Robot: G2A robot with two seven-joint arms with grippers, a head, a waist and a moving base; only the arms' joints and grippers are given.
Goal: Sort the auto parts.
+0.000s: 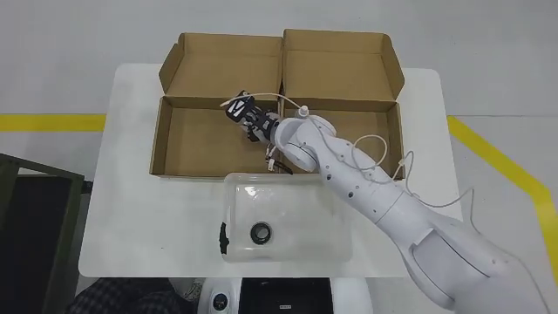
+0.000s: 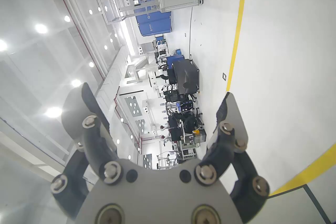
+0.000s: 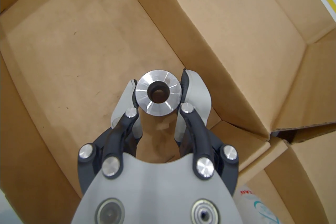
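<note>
From above, the right gripper (image 1: 240, 109) hangs over the left cardboard box (image 1: 196, 144). Its white arm crosses a clear plastic bin (image 1: 323, 227), in which a black ring (image 1: 260, 233) lies. A second open box (image 1: 349, 78) stands against the first. All rest on a white table (image 1: 131, 227), with yellow tape (image 1: 52, 122) on the pale floor beside it.

In the left wrist view, the left gripper (image 2: 156, 97) is released, its fingers wide apart, facing a bright factory hall with a glossy white floor.

In the right wrist view, the right gripper's fingers clamp a round silver metal bushing (image 3: 158, 105) with a centre hole and radial grooves, above the box's plain brown floor.
</note>
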